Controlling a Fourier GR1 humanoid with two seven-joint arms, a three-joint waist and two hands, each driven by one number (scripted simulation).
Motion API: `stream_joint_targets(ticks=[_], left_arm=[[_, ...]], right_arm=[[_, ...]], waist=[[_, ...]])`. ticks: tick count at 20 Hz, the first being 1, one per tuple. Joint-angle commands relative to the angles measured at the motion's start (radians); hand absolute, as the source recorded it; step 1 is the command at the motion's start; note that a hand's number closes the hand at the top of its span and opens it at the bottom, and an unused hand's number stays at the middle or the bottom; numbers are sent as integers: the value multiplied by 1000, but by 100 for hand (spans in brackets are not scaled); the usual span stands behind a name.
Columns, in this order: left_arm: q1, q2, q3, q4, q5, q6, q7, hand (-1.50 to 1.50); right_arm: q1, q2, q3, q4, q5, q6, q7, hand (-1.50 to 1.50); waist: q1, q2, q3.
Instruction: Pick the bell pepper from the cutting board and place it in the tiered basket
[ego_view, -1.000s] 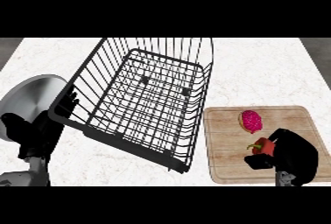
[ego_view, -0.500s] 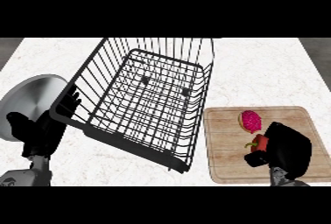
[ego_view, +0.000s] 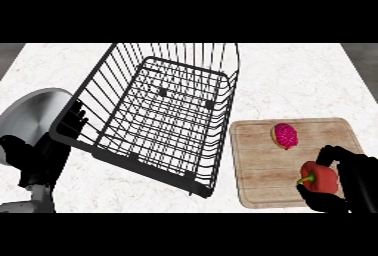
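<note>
A red bell pepper (ego_view: 320, 177) with a green stem is held above the lower right of the wooden cutting board (ego_view: 258, 165). My right hand (ego_view: 354, 175) curls round it from the right, with the thumb below and fingers above it. The black wire tiered basket (ego_view: 166, 112) stands tilted in the middle of the counter, left of the board. My left hand (ego_view: 33, 155) rests at the lower left, fingers up, beside the basket's left edge.
A pink dragon-fruit-like item (ego_view: 286, 135) lies at the top of the cutting board. A silver round pan or bowl (ego_view: 26, 120) sits at the far left, partly behind my left hand. The counter is white marble.
My right hand has shifted right and toward me, lifting the pepper, which now shows plainly within its curled fingers. The left hand has barely moved.
</note>
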Motion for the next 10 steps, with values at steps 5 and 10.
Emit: stream_joint_targets(ticks=[5,10], left_arm=[[-20,12,11,0,-7,2,21,0],[-27,-38,-29,-27,-24,26,47,0]], right_arm=[[38,46,-104,-346,-346,-63,-160,150],[26,6,-153,-597,-513,128,-22,150]], waist=[[-11,3,1],[6,5,0]])
